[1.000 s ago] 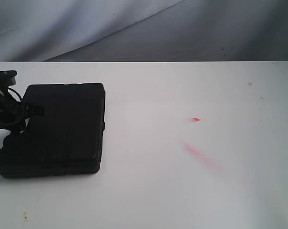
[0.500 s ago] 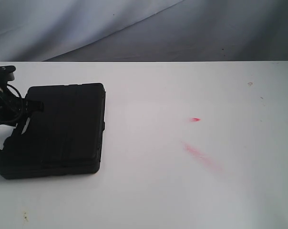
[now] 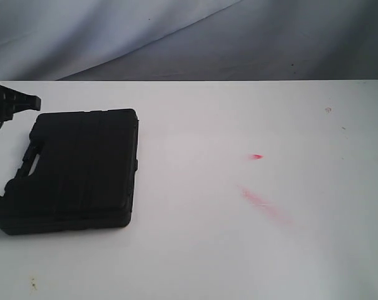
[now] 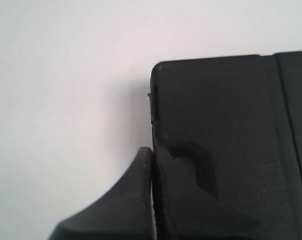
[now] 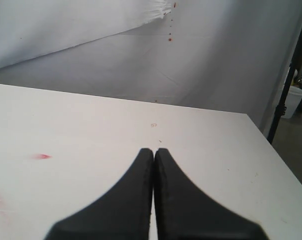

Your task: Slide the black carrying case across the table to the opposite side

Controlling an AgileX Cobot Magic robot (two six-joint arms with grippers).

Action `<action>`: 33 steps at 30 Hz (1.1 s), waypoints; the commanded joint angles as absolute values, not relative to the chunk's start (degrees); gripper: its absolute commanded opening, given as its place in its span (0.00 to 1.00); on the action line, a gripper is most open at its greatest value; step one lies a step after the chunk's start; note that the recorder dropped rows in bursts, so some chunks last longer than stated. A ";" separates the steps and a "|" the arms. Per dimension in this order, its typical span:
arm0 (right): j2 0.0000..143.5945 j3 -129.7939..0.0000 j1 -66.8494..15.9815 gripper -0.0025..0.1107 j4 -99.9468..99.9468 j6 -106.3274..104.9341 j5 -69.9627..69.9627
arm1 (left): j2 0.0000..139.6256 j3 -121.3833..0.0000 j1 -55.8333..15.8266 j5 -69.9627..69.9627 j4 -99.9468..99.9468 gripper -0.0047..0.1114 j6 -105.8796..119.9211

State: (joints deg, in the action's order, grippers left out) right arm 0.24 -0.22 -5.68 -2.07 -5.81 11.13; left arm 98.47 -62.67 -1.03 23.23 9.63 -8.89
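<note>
The black carrying case lies flat on the white table at its left side, handle cut-out facing left. My left gripper hangs at the far left, just behind the case's back left corner and clear of it. In the left wrist view this gripper is shut with nothing between its fingers, and its tips sit over the edge of the case near the handle recess. My right gripper is shut and empty above bare table; the exterior view does not show it.
A small red spot and a longer pink smear mark the tabletop right of centre. Grey cloth hangs behind the table. In the right wrist view the table's edge runs close by, with a white bucket beyond it.
My left gripper has drawn back from the case's handle side, up and to the far left, and its jaws have closed. The case has stayed where it was.
</note>
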 commanded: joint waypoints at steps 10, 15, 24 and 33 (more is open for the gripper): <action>0.00 0.00 -5.29 0.02 -1.85 -5.47 11.15 | 60.96 -37.79 -1.28 0.39 13.14 0.04 -5.56; 0.00 0.00 -5.29 0.02 -1.85 -5.47 11.15 | 43.71 -35.25 -1.28 8.49 7.92 0.04 -5.70; 0.00 0.00 -5.29 0.02 -1.85 -5.47 11.15 | 17.26 -30.70 -1.28 17.16 6.73 0.04 1.87; 0.00 0.00 -5.29 0.02 -1.85 -5.47 11.15 | 7.52 -25.38 -1.28 19.68 -1.40 0.04 3.50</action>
State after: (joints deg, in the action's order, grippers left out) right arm 0.24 -0.22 -5.68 -2.07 -5.81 11.13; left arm 10.23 -25.87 -1.03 19.26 1.70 2.61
